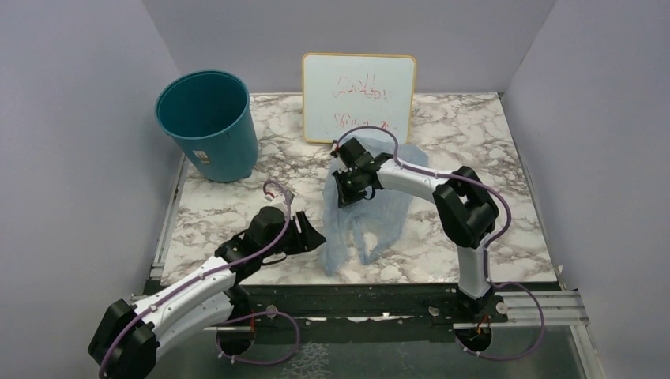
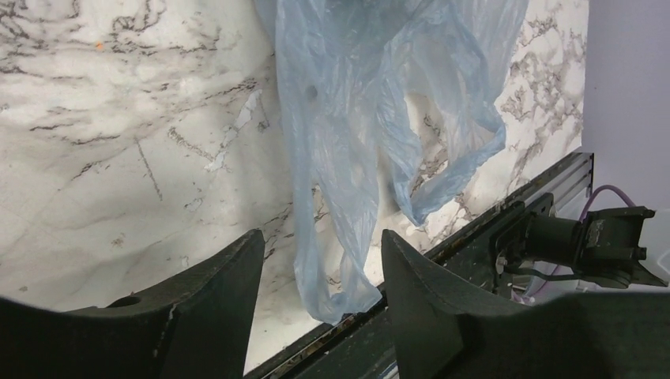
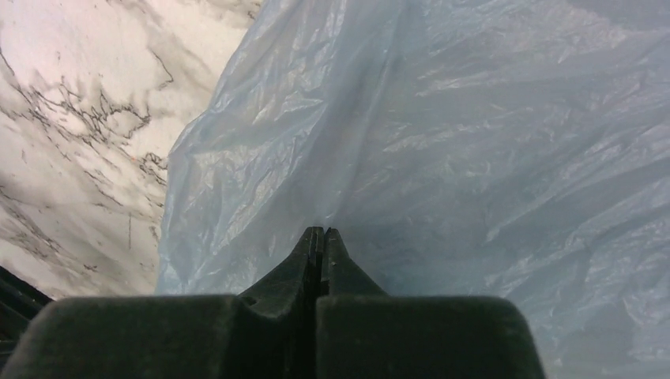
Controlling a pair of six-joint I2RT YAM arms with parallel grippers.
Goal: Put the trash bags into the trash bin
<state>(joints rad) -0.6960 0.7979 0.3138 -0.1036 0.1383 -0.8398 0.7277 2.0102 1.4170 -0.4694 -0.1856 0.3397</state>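
The trash bag, thin, crinkly and light blue, lies spread on the marble table near the middle. My right gripper is over its upper left part. In the right wrist view that gripper is shut, with the plastic puckering into its tips. My left gripper stands open just left of the bag's lower end. In the left wrist view the bag's hanging loops lie beyond its open fingers, apart from them. The teal trash bin stands upright at the back left.
A small whiteboard with red scribbles leans against the back wall behind the bag. Grey walls enclose the table on three sides. A dark metal rail runs along the near edge, and the bag's lower tip reaches it.
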